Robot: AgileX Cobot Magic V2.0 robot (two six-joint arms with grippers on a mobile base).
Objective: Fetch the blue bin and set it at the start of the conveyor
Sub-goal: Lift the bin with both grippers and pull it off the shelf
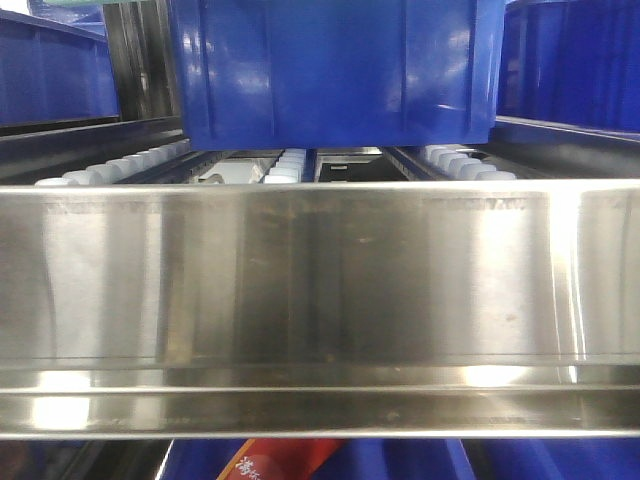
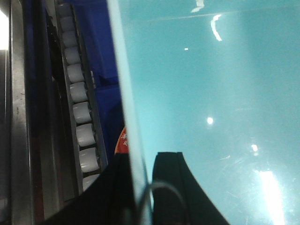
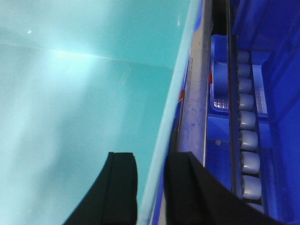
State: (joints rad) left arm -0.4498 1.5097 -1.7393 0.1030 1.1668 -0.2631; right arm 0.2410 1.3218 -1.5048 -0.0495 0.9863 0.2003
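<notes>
- Blue bin (image 2: 211,93): pale turquoise plastic with smooth plain walls and a thin, lighter rolled rim. The glossy inside shows light glints and a few fine scuffs.
- My left gripper (image 2: 143,161) is clamped on the bin's left wall, one black finger inside and one outside, with the rim running between them.
- My right gripper (image 3: 152,159) has the same grip on the opposite wall of the bin (image 3: 84,93), one finger on each side.
- So the bin sits between my two wrists and fills most of both wrist views.
- A roller track (image 2: 79,112) runs alongside outside the left wall, with dark blue plastic between them and an orange-red patch (image 2: 123,140) near the rim.
- A steel rail (image 3: 197,93) is just beside the right wall. Past it are grey rollers (image 3: 248,140) over blue crates.
- The front view shows a shiny steel rail (image 1: 320,290) across the frame, with white rollers (image 1: 130,165) and a dark blue ribbed crate (image 1: 330,70) behind it.
</notes>
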